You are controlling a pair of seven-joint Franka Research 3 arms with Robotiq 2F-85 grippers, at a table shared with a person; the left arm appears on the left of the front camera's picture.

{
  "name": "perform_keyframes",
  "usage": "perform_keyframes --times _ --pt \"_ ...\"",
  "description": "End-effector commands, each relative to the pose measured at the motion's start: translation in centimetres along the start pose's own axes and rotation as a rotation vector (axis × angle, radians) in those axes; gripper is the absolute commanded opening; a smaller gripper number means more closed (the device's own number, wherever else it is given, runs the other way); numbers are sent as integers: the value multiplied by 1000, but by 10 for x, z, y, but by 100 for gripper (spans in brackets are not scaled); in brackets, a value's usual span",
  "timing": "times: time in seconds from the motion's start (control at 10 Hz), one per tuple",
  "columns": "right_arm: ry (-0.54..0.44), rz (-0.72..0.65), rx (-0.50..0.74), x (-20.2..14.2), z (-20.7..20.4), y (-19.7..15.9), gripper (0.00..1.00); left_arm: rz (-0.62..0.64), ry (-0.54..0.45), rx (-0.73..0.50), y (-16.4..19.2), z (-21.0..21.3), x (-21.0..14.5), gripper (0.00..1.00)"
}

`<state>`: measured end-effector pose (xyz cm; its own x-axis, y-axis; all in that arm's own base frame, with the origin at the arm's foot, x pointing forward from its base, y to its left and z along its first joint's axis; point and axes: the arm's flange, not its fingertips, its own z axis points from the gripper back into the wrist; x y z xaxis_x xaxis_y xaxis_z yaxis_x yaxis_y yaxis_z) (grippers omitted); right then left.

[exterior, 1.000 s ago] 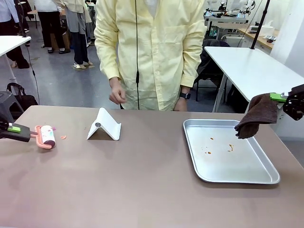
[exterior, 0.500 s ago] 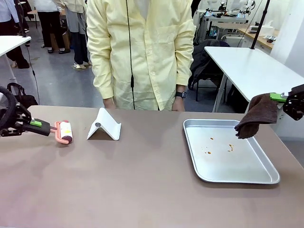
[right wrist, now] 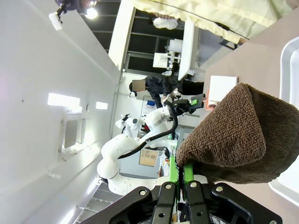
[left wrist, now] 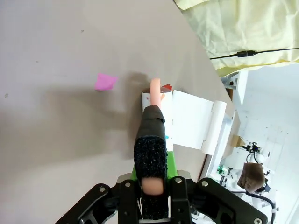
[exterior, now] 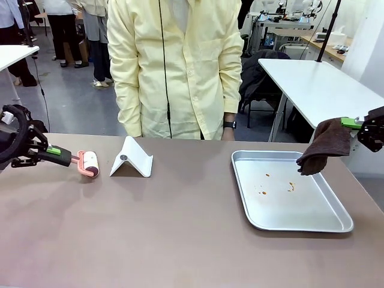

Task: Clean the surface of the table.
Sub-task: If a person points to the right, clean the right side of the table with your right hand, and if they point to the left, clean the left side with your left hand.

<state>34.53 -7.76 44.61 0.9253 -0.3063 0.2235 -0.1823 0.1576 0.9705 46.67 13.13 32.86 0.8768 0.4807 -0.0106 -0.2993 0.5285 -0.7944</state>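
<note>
Fingers of the left gripper (exterior: 55, 151) are pinched on the handle of a lint roller (exterior: 90, 163). Its roll sits on the table (exterior: 180, 228), at the far left, near a white stand (exterior: 132, 159). Over on the right, the right gripper (exterior: 351, 123) squeezes a brown cloth (exterior: 324, 144), hanging in the air by the far side of a metal tray (exterior: 300, 229).

White folded stand (exterior: 132, 158) left of metal tray (exterior: 303, 211); orange specks (exterior: 263, 192), perhaps crumbs, inside.

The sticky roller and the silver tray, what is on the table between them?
In the front view, a white folded stand sits just beside the roller; from there to the tray the brown table is bare.
</note>
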Motion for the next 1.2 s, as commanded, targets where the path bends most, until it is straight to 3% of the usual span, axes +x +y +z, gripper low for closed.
perform_keyframes --times 0.0,0.1,0.3,0.5,0.7,0.9,1.0,1.1 --pt "-6 -1 10 0 0 5 0 -68 -42 -178 -14 41 -20 22" --pt "-6 -1 10 0 0 5 0 -154 -43 -319 -28 84 -44 22" --pt "-6 -1 10 0 0 5 0 -237 -12 -428 -25 144 -78 22" --pt "-6 -1 10 0 0 5 0 -257 6 -440 0 184 -94 22" --pt "-6 -1 10 0 0 5 0 -240 0 -423 52 220 -100 22" --pt "-6 -1 10 0 0 5 0 -221 -75 -458 116 254 -106 22" --pt "-6 -1 10 0 0 5 0 -140 -172 -469 133 264 -108 22" --pt "-6 -1 10 0 0 5 0 -188 -60 -426 94 240 -118 22"
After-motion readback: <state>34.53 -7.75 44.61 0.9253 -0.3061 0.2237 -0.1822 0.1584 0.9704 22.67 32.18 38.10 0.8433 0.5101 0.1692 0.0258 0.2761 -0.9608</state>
